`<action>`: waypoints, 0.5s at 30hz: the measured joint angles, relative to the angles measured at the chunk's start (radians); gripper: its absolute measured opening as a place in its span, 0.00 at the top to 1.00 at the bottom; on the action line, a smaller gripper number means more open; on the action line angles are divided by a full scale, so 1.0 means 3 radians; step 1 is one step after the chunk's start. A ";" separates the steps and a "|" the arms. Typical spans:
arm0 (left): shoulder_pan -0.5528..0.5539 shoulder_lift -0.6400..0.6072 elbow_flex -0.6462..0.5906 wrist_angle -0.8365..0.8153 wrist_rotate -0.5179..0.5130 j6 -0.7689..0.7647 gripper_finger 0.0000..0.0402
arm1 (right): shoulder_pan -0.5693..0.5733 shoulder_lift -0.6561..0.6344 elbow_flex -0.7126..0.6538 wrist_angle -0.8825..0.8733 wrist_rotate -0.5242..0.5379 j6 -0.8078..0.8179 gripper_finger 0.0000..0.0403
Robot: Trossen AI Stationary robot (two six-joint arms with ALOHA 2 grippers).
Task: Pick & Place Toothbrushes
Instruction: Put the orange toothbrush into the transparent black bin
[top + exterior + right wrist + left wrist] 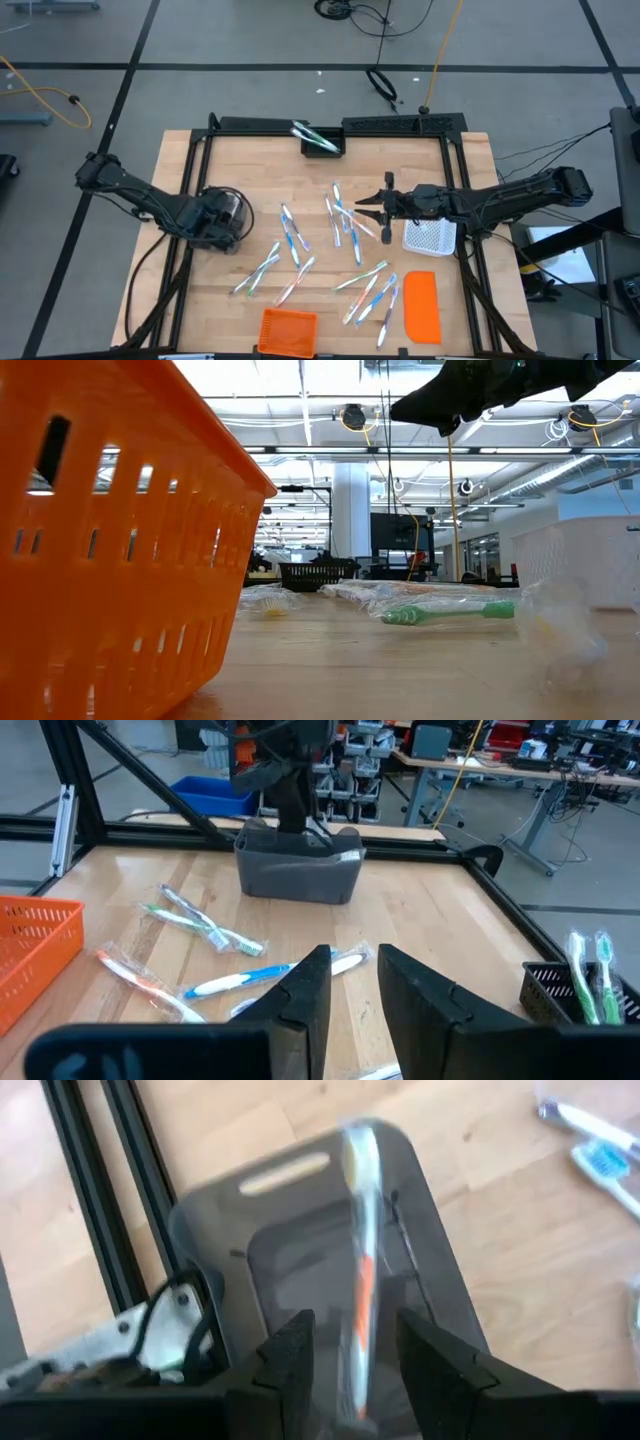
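Several wrapped toothbrushes [345, 215] lie scattered flat on the wooden table [250, 165]. My left gripper [357, 1350] points down over a dark grey bin [300, 1250] at the table's left side and is open. A wrapped toothbrush with an orange accent [360, 1260] shows blurred between its fingers, with a gap on either side, over the bin's inside. My right gripper [355, 985] hangs level above the table's right half, pointing toward the grey bin [298, 865]. It is open a little, with nothing between its fingers. More toothbrushes [205, 928] lie below and ahead of it.
A black basket [322, 141] holding toothbrushes stands at the far edge. A white mesh basket [430, 237] sits under the right arm, with a flat orange lid [421, 305] nearer the front. An orange basket [288, 330] stands at the near edge. A black frame [200, 150] borders the table.
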 joint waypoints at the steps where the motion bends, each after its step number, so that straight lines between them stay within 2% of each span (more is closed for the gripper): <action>1: 0.0000 0.0000 0.0000 0.0001 -0.0059 0.0012 0.65 | 0.0000 0.0036 0.0000 0.0003 -0.0070 0.0000 0.80; 6: 0.0000 -0.0001 0.0000 0.0006 -0.0322 0.0071 0.64 | 0.0001 0.0395 -0.0001 0.0351 -0.0579 -0.0004 0.80; 10: 0.0000 -0.0001 0.0000 0.0018 -0.0532 0.0086 0.64 | 0.0001 0.0691 0.0005 0.0601 -0.0684 -0.0055 0.80; 15: 0.0000 0.0000 0.0000 0.0094 -0.0670 0.0118 0.64 | 0.0001 0.1122 0.0240 0.0631 -0.0902 -0.0061 0.80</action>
